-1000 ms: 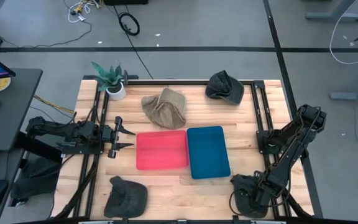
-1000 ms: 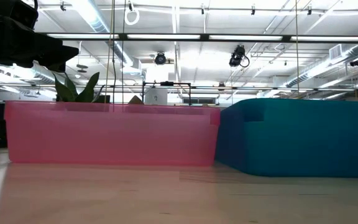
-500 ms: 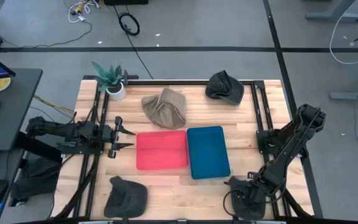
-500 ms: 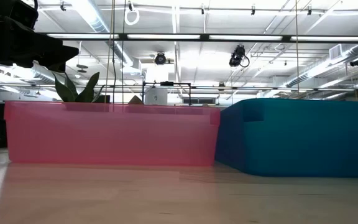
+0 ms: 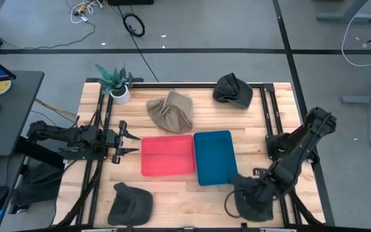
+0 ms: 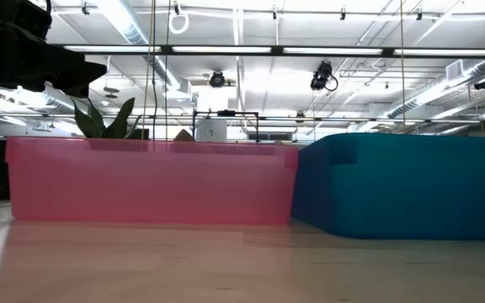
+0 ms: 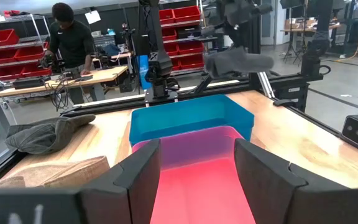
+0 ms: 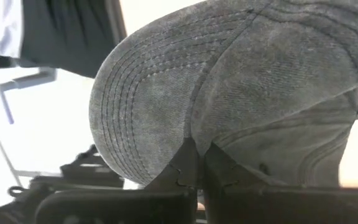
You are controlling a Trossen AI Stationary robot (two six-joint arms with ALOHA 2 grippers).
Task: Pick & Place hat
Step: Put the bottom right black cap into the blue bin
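Observation:
My right gripper [image 5: 255,189] points down over the table's near right corner, shut on a dark grey hat [image 5: 252,201]. The left wrist view shows that hat [image 7: 238,60] in the air beyond the blue bin [image 7: 191,118]. A tan hat [image 5: 171,113] lies at the far middle. One more dark hat [image 5: 232,89] lies at the far right, another [image 5: 131,203] at the near left. My left gripper [image 5: 122,143] stays open and level at the pink bin's [image 5: 167,155] left side. My right gripper pinches the hat between its two fingers [image 8: 185,163] where the stitched brim meets the crown [image 8: 194,134]. The fingers come from above, pointing steeply down. The hat hangs below them, lifted clear of the table.
The pink bin and the blue bin [image 5: 215,157] stand side by side at mid-table. A potted plant [image 5: 116,82] stands at the far left corner. Black rails [image 5: 270,116] run along both table sides. A person [image 7: 70,46] works at a bench beyond the table.
My right gripper has risen with the dark grey hat and drifted toward the table's left, nearer the blue bin. The hat, on the table a second ago, now hangs clear of it.

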